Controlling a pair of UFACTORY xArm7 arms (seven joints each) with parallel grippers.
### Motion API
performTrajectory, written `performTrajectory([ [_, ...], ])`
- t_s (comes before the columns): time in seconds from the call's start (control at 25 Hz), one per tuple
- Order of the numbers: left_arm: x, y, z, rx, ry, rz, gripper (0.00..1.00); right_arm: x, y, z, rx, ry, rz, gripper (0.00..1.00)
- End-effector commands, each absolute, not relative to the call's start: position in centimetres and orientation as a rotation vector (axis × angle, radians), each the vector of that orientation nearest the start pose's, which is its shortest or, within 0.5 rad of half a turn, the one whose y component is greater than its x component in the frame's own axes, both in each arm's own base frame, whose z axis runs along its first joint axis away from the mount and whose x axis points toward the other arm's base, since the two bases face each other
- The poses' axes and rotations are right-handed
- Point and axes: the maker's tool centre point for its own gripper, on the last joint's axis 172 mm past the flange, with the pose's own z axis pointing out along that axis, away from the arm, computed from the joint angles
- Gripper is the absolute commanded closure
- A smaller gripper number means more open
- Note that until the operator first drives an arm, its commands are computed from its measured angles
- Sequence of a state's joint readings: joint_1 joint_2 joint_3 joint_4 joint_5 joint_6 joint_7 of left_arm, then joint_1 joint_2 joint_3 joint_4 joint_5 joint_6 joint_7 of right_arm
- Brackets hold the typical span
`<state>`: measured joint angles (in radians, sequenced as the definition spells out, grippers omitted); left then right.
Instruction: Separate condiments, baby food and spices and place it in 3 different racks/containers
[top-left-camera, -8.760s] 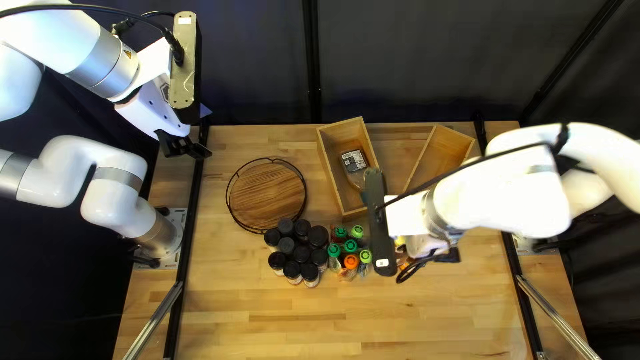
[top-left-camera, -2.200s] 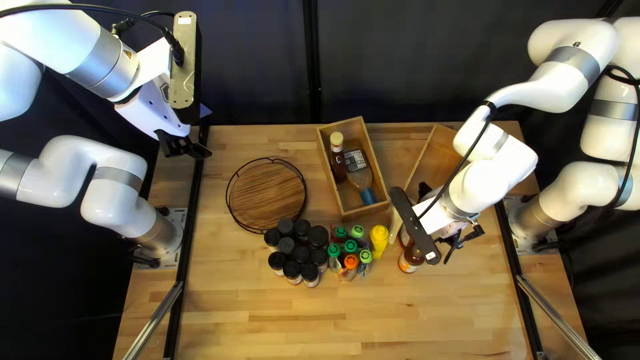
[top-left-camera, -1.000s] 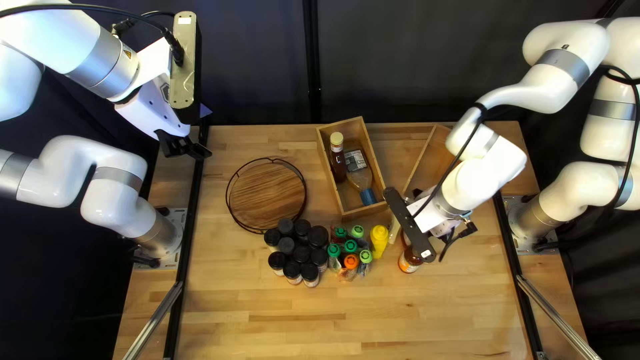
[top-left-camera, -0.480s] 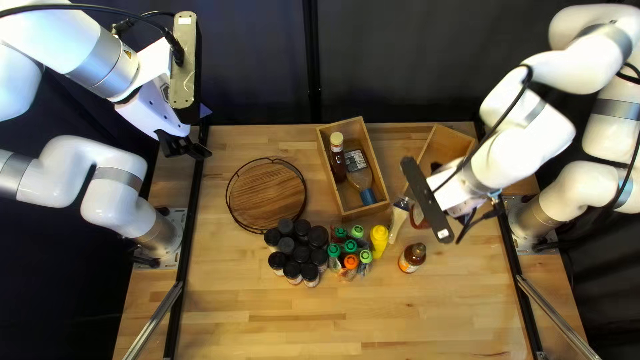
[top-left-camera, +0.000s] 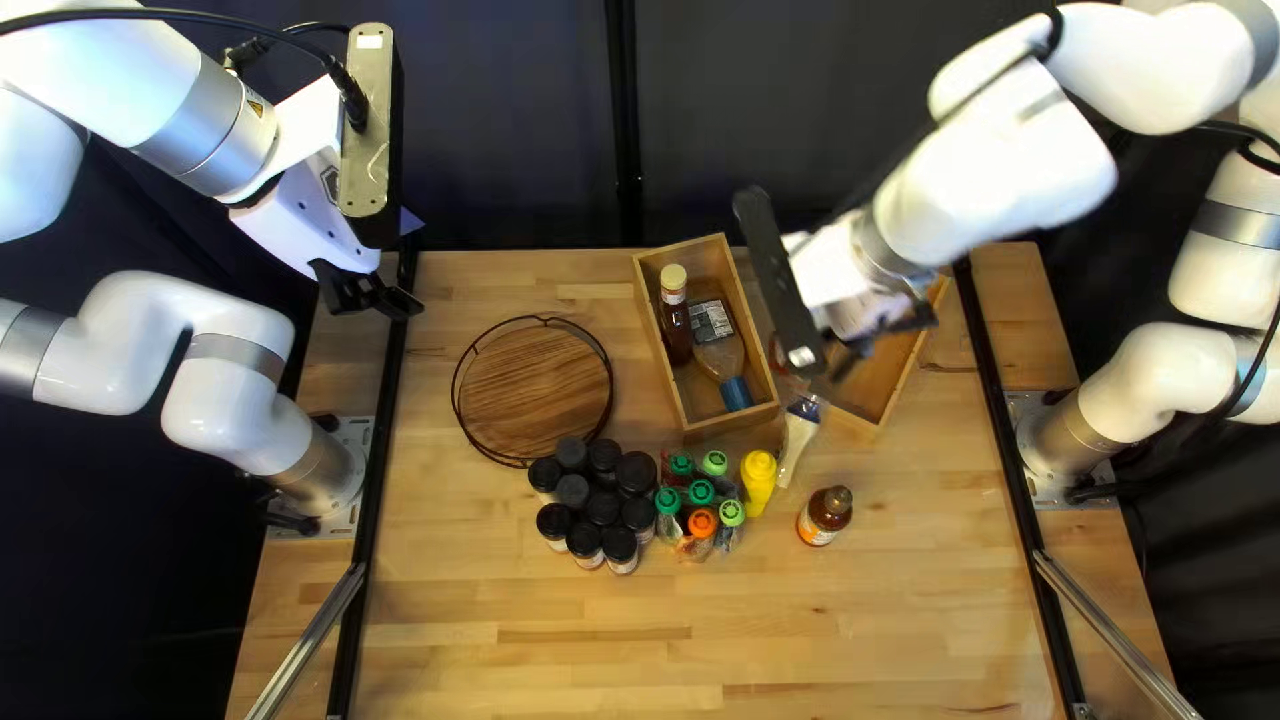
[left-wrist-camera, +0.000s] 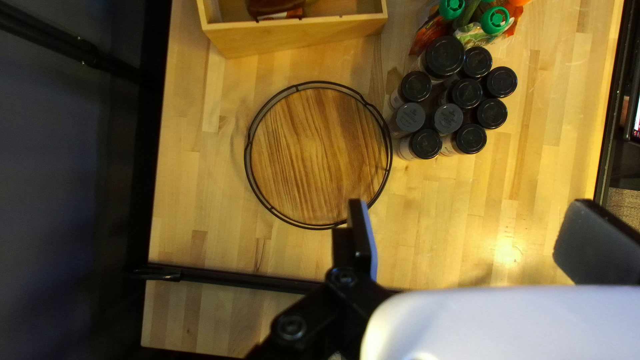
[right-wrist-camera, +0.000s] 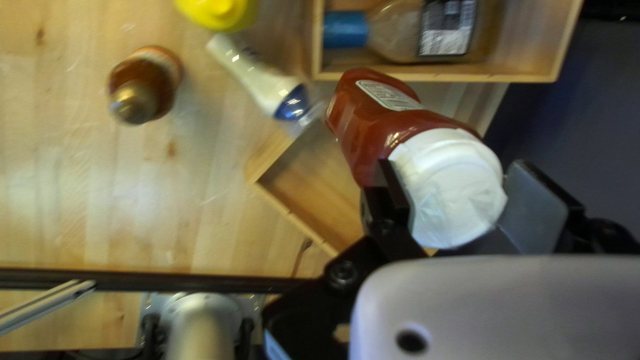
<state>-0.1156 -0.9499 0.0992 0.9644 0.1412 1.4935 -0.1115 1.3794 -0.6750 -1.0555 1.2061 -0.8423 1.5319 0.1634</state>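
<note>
My right gripper (top-left-camera: 860, 350), over the second wooden crate (top-left-camera: 883, 390) in the top left view, is shut on a red bottle with a white cap; the right wrist view shows the gripper (right-wrist-camera: 457, 193) around the cap end of the bottle (right-wrist-camera: 373, 123). The first crate (top-left-camera: 687, 430) holds a brown bottle (top-left-camera: 675, 320) and a blue-capped bottle (top-left-camera: 718, 354). My left gripper (top-left-camera: 368, 296) hangs beyond the round wooden rack (top-left-camera: 534, 387); in its wrist view the gripper (left-wrist-camera: 467, 243) is open and empty. Black-lidded jars (top-left-camera: 600, 510) stand beside pouches (top-left-camera: 700, 523).
A yellow bottle (top-left-camera: 758, 480), a pale bottle with a blue part (top-left-camera: 796, 443) and an amber bottle (top-left-camera: 824, 516) are on the table near the crates. Black rails run along both table sides. My right arm (top-left-camera: 987, 200) crosses above the far right corner.
The brown bottle has come into the first crate since the earliest frame. Lately my right gripper has lifted the red bottle and swung toward the far edge, uncovering the amber bottle. My left arm is still.
</note>
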Motion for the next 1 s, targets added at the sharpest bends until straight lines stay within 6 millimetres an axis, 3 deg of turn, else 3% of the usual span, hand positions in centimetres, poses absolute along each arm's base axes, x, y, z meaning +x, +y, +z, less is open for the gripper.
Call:
performTrajectory([
  [0.04,27.0,3.6,45.2,-3.044,-0.137,-0.65,0.0,47.3,-12.9,31.6,-3.4,-0.338,-0.284,1.0],
  [0.2,27.0,3.6,45.2,-3.044,-0.137,-0.65,0.0,48.4,-16.0,31.0,-3.483,-0.097,-0.383,1.0],
  [0.36,27.0,3.6,45.2,-3.044,-0.137,-0.65,0.0,48.5,-17.3,29.9,-3.531,0.054,-0.46,1.0],
  [0.76,27.0,3.6,45.2,-3.044,-0.137,-0.65,0.0,49.0,-18.7,26.4,-3.591,0.172,-0.532,1.0],
  [1.0,27.0,3.6,45.2,-3.044,-0.137,-0.65,0.0,50.0,-18.9,25.5,-3.594,0.174,-0.544,1.0],
])
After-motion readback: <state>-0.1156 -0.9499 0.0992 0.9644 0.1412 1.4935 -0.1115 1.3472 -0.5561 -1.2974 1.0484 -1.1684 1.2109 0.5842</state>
